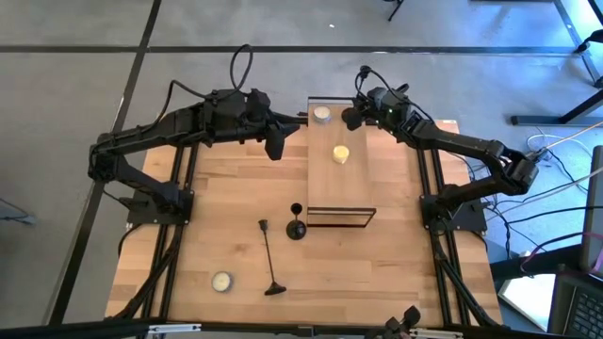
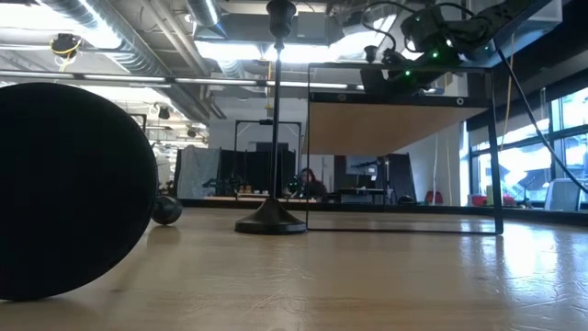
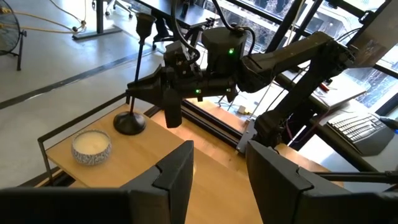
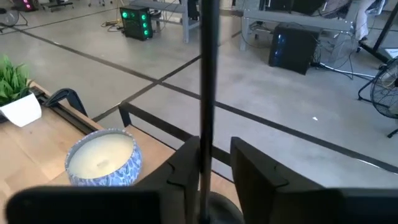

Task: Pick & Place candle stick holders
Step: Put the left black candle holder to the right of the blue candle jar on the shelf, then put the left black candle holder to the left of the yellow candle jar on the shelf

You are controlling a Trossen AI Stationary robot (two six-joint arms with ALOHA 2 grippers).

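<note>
One black candle stick holder stands upright by its round base (image 3: 129, 124) on the far end of the raised wooden shelf (image 1: 341, 193). Its thin stem (image 4: 208, 93) rises between the fingers of my open right gripper (image 4: 216, 149). In the high view that gripper (image 1: 349, 118) covers part of it. A second holder (image 1: 296, 229) stands on its base on the table by the shelf's near end. A third (image 1: 269, 256) lies on its side on the table. My left gripper (image 3: 219, 155) is open and empty, above the table left of the shelf (image 1: 280, 146). My right gripper has its fingers level on either side of the holder's stem (image 4: 209, 134), low on the stem, a little above the base. The stem stands close against one finger (image 4: 186, 168), with a gap to the other. I cannot tell whether it touches. The holder stands upright on the shelf.
A white candle in a blue-patterned jar (image 4: 102, 158) sits on the shelf beside the held holder, and a yellow candle (image 1: 340, 153) sits mid-shelf. Another candle (image 1: 221, 281) is at the table's near left. A small green plant in a white pot (image 4: 15, 93) stands beyond the shelf.
</note>
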